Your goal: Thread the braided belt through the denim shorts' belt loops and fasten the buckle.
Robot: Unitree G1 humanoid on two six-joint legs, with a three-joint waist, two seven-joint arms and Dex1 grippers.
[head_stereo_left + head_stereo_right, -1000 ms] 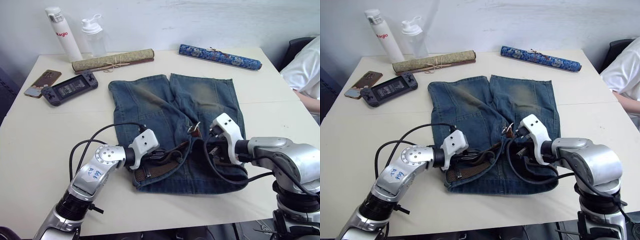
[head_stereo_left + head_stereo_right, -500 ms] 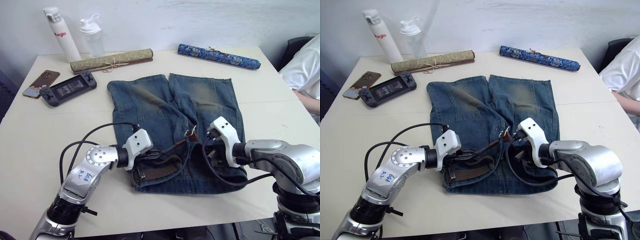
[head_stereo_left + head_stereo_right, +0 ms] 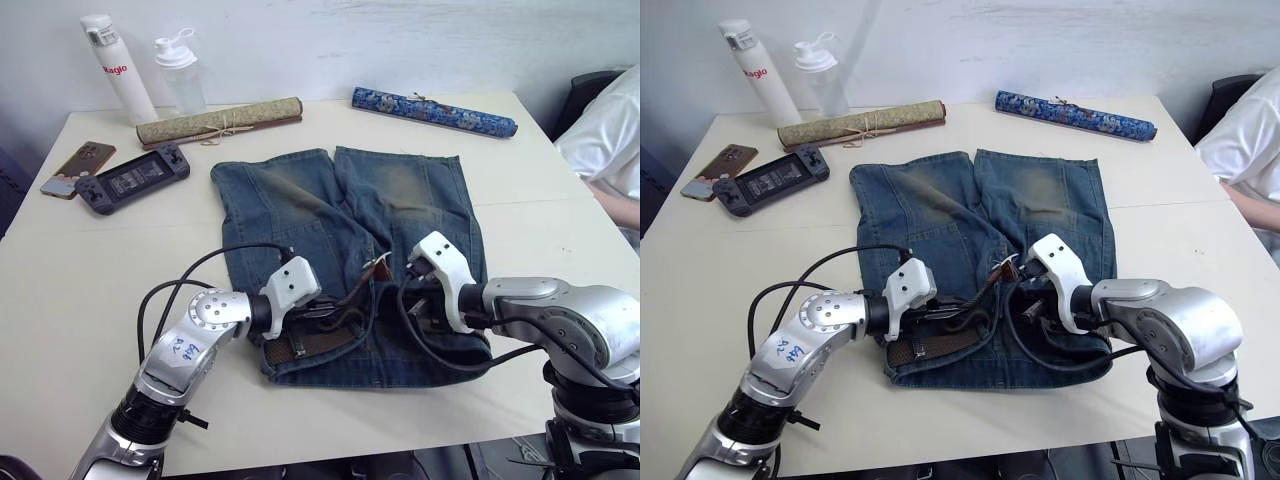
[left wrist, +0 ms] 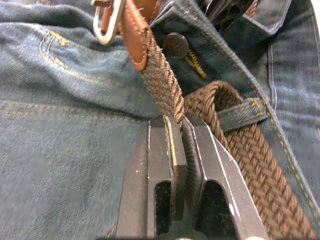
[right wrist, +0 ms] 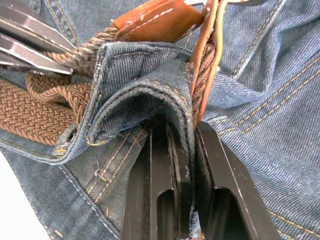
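1. eye views: faded blue denim shorts lie flat mid-bench; feeding the strap toward the silver metal buckle seems to need the waistband held taut.
2. left wrist view: left tool pinches the olive-brown braided belt.
3. right wrist view: right tool pressed together on folded waistband denim.

— Where are we? It looks to us like a plain test room or lab, not a home.

— We agree. We see a bare white wall across the top of the frame and one cream table laid out with loose props: two bottles at upper left, a phone and a game console beside them, two rolled mats along the far edge.

— And at the right edge we see a seated person's white sleeve and a dark chair.
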